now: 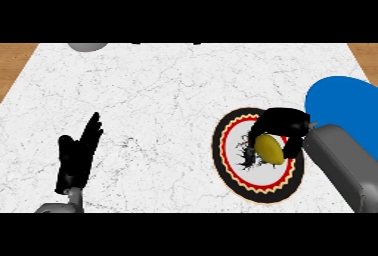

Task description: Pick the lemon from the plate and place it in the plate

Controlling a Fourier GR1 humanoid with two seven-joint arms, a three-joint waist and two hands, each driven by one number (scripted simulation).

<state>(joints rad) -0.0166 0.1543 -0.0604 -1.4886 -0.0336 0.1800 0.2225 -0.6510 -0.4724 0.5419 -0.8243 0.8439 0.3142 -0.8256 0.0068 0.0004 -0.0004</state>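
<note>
A yellow lemon (270, 149) sits over the middle of a patterned plate (236, 181) with a black, red and yellow rim, at the right of the counter. My right hand (284, 122) is above that plate with its fingers curled round the lemon from the far side; whether the lemon rests on the plate or is lifted off it I cannot tell. A plain blue plate (343, 107) lies further right, partly hidden by my right forearm. At the lower left my left hand (77, 152) rests open with its fingers pointing up, away from both plates.
A grey round object (88, 46) shows at the counter's far left edge. The white marbled counter top (162, 90) stretches between my hands, with wooden floor (15, 60) beyond its left and right edges.
</note>
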